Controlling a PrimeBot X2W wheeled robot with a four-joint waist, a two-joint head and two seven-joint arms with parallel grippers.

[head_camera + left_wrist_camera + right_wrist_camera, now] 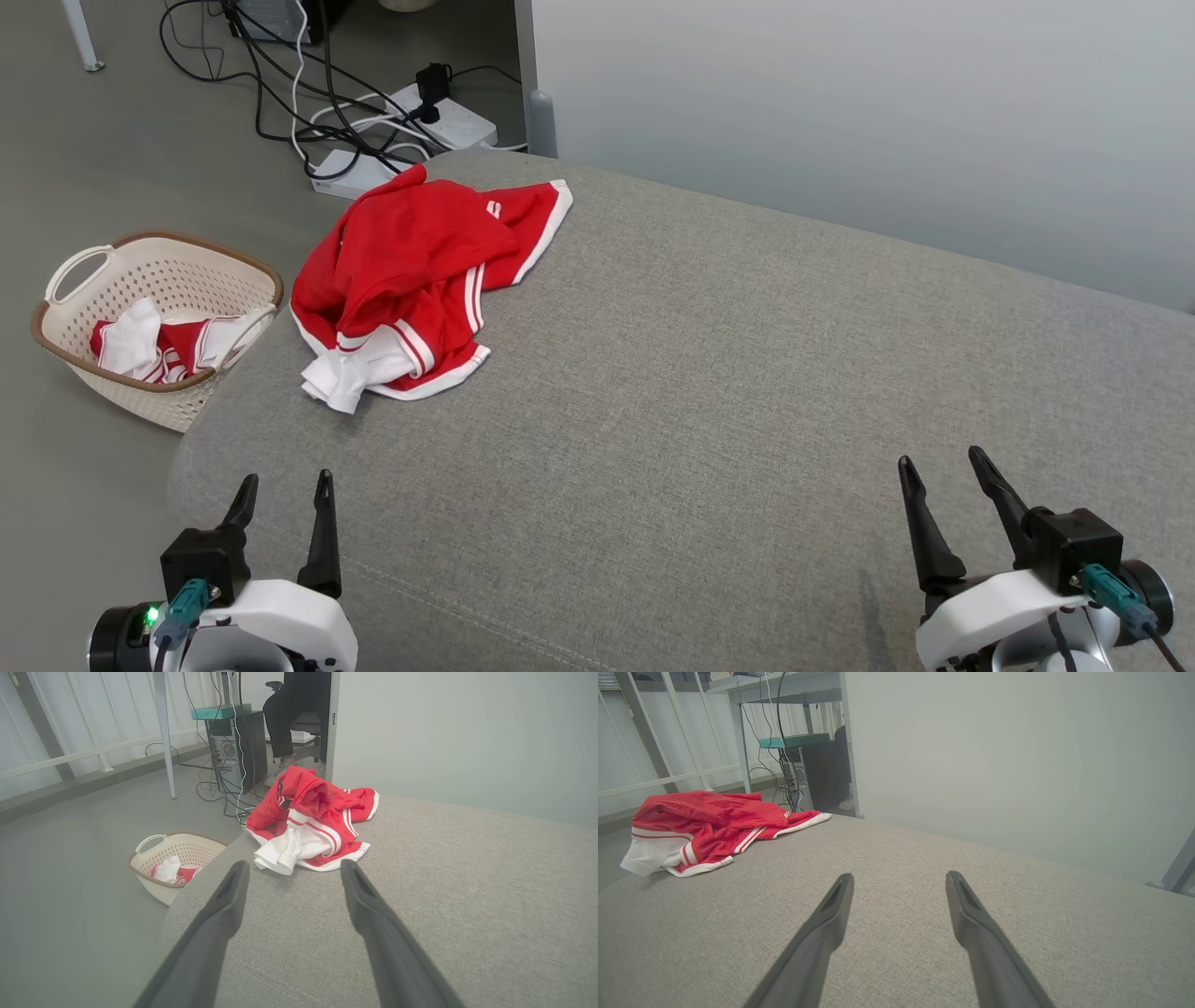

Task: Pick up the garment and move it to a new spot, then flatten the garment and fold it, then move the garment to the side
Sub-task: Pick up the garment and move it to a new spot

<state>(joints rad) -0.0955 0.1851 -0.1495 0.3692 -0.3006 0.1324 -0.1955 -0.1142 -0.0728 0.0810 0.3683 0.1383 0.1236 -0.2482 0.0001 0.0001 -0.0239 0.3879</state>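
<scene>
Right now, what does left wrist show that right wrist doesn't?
Left wrist adds: the laundry basket on the floor with red-and-white clothes in it, a seated person's legs, and the open left pincer.
Right wrist adds: the desk top, a grey metal leg at its right edge, and the open right pincer.
Both: the crumpled red garment on the grey cushion, untouched, with the computer tower and cables behind it.

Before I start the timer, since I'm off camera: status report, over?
Left gripper open, empty. Right gripper open, empty. Red garment crumpled, untouched, far left corner of grey cushion. Bare fabric between.
</scene>
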